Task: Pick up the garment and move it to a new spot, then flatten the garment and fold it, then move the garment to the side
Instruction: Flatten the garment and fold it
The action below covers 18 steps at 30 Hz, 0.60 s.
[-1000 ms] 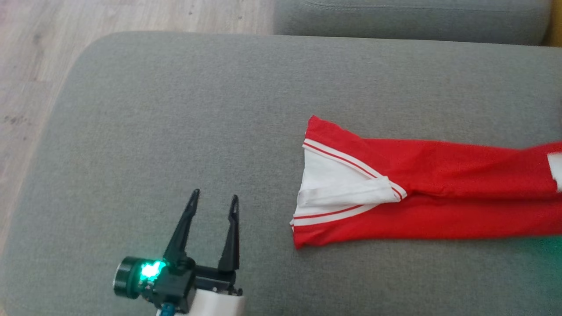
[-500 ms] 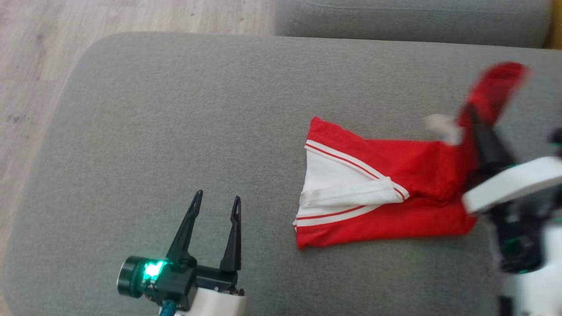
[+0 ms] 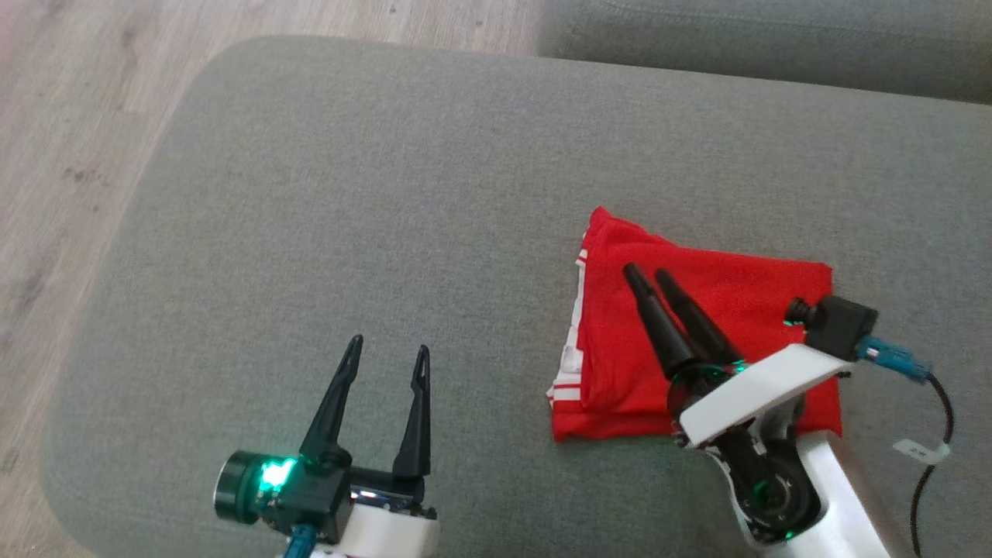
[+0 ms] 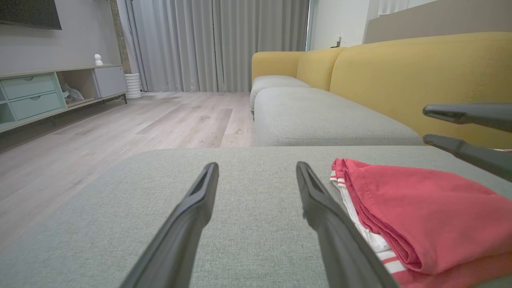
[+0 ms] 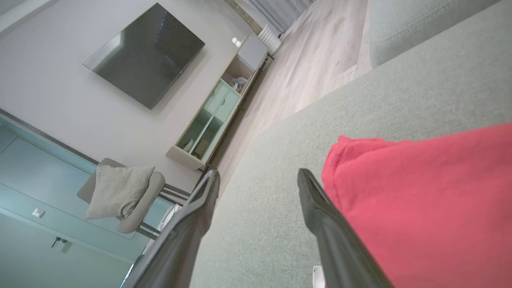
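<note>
Red soft garment (image 3: 775,287), folded double, lies right of centre on the grey cushion (image 3: 387,194).
Light and limp, so pinch both layers at a corner. Right gripper (image 3: 645,271) sits over it, jaws apart and empty. Left gripper (image 3: 389,344) has its jaws apart, well clear. A second ago the garment lay stretched long with its white panel showing; now the far end is flipped over and released.
</note>
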Tool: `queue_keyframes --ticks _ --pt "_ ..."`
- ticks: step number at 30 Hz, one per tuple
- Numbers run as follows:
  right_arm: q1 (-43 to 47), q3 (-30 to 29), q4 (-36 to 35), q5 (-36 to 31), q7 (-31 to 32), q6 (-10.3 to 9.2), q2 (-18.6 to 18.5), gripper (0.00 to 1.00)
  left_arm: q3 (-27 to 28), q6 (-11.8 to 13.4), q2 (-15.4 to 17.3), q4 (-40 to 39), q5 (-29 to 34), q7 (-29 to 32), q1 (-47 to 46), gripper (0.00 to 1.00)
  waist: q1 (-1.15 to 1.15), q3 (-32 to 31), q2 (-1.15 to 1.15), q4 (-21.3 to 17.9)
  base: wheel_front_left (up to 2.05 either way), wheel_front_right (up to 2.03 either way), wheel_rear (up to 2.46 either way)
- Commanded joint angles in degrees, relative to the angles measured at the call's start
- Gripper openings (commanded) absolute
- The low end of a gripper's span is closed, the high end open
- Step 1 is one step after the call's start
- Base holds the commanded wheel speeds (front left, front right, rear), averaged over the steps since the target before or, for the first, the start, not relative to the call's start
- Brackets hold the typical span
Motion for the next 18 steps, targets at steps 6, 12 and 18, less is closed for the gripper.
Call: queue_keyframes --ticks 6,12,18 --pt "-2.3 -5.71 -1.09 -7.71 -5.88 0.39 0.18 1.0 2.5 0.57 -0.43 -1.12 -0.32 -0.3 -0.84 1.0 0.0 -2.95 0.0 -1.65 0.0 0.0 0.0" --pt "3.1 -10.62 -0.66 -13.1 -14.1 0.39 -2.56 1.0 3.57 0.67 -0.46 -0.31 -1.2 -0.3 1.49 1.0 0.0 -7.88 0.0 -3.86 0.0 0.0 0.0" --pt "9.15 -9.59 4.43 -21.28 -23.37 0.39 -6.33 1.0 4.24 0.54 -0.47 0.11 -2.98 -0.3 3.6 1.0 0.0 -11.2 0.0 -5.58 0.0 0.0 0.0"
